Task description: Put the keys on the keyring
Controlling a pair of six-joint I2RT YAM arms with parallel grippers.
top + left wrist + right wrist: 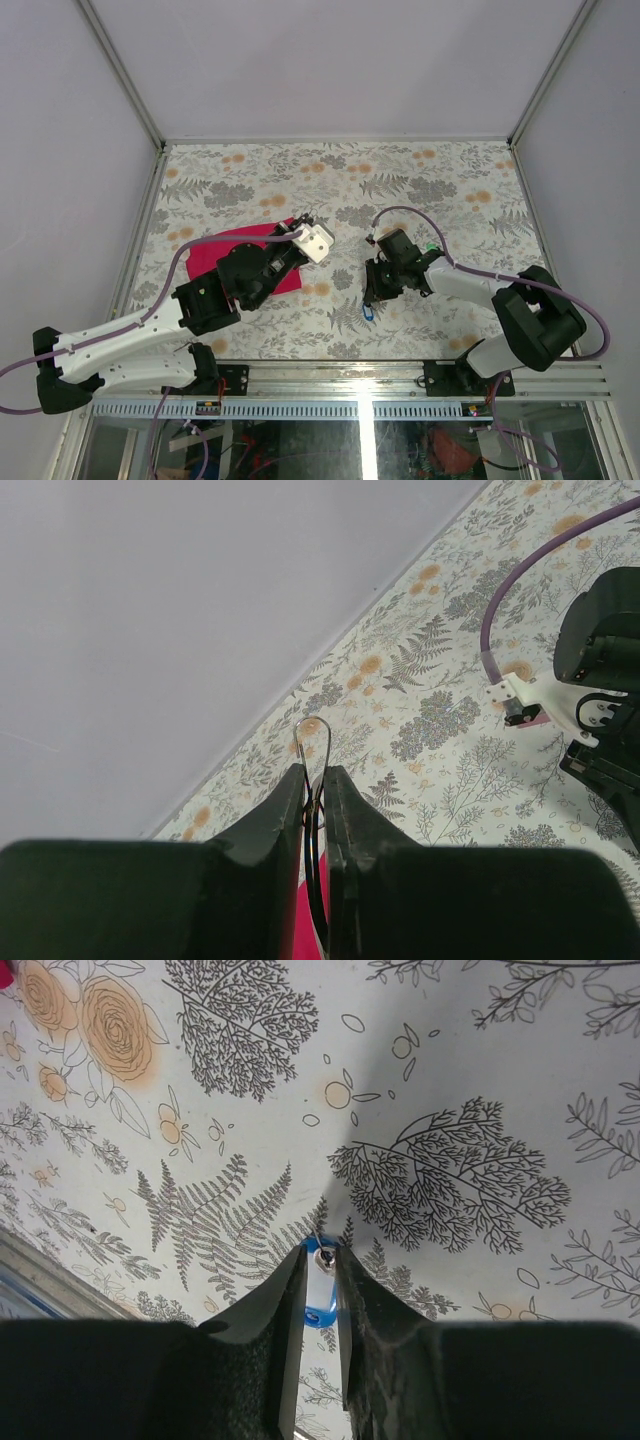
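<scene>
Right pincer point(320, 1252) is closing on blue key point(320, 1300) with its tips; left pincer point(315, 770) clamps keyring point(312, 719).
Keyring's loop juts beyond that pincer, seen in left wrist view only.

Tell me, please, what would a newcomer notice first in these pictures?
The magenta cloth lies left of centre on the flowered table, partly under the left arm. Near its edge, the left hand pinches the thin wire keyring. Right of centre, the right hand is closing on a blue key.
</scene>
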